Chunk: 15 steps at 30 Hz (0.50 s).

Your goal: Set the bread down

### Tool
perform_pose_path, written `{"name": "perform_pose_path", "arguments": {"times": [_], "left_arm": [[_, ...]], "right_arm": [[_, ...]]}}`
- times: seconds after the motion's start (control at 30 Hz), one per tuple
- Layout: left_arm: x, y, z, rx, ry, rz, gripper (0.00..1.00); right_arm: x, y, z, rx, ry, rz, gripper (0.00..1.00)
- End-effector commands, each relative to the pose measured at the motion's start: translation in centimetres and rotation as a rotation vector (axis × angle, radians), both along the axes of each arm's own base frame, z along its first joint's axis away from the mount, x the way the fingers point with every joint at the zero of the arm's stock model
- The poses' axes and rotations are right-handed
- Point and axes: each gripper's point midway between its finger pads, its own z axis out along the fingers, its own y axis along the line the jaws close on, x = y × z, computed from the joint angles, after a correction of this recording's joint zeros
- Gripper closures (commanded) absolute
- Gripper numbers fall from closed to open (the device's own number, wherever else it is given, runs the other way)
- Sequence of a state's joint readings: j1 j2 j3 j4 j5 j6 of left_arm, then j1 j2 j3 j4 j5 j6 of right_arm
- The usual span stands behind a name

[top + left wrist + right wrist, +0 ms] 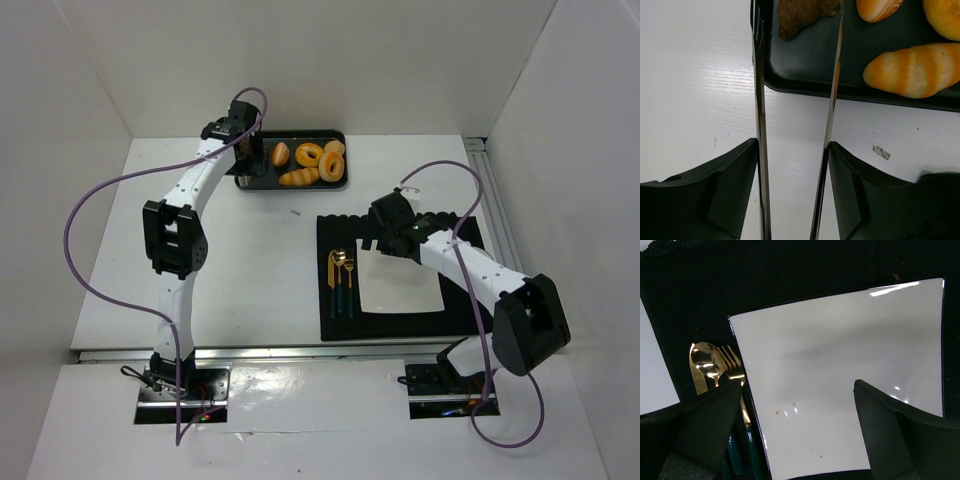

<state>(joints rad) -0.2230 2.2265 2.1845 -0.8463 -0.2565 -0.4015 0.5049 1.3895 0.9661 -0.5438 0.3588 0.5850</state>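
— Six pieces of bread (915, 70), you say?

— Six that I can count, all in one black tray (805, 65) at the upper centre of the overhead frame. From above I see a round bun (280, 153), a ring (310, 155), a small piece (334, 148) at the tray's upper right, a striped loaf (298, 178) and a second ring (331, 168) just beside it. My left wrist camera adds a flat brown piece (797, 15).

— And the other things?

— One white square plate (395, 290) lies on one black placemat (400, 325), right of centre on the white counter (250, 270). One gold spoon (707, 365) and one gold fork (732, 367) lie side by side on the mat, just left of the plate.

— How do your two arms stand?

— My left arm rises from its base at the lower left, bends at the middle left and reaches the tray's left end, wrist turned down. My left tool (792, 147) has its fingers part-way apart, pressed on the outsides of one pair of metal tongs (760, 125). The two blades stand apart with the brown piece between their tips; whether they touch it I cannot tell. My right arm folds at the lower right and stretches left to the frame's centre. My right tool (797, 385) hangs over the plate's upper left corner, fingers wide apart above its white face.
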Motion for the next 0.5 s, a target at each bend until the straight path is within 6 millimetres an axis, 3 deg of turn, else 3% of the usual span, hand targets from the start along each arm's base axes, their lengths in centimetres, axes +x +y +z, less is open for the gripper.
{"name": "perform_pose_path", "arguments": {"times": [0.0,0.47], "left_arm": [[2.0,0.1,1.8,0.03,-0.091,-0.03,0.3],[4.0,-0.6,-0.2,0.016,-0.084,-0.081,0.3]], "right_arm": [[1.9,0.5,1.6,0.02,-0.064,-0.009,0.0],[1.7,0.5,1.2,0.017,-0.049,-0.016,0.0]]}}
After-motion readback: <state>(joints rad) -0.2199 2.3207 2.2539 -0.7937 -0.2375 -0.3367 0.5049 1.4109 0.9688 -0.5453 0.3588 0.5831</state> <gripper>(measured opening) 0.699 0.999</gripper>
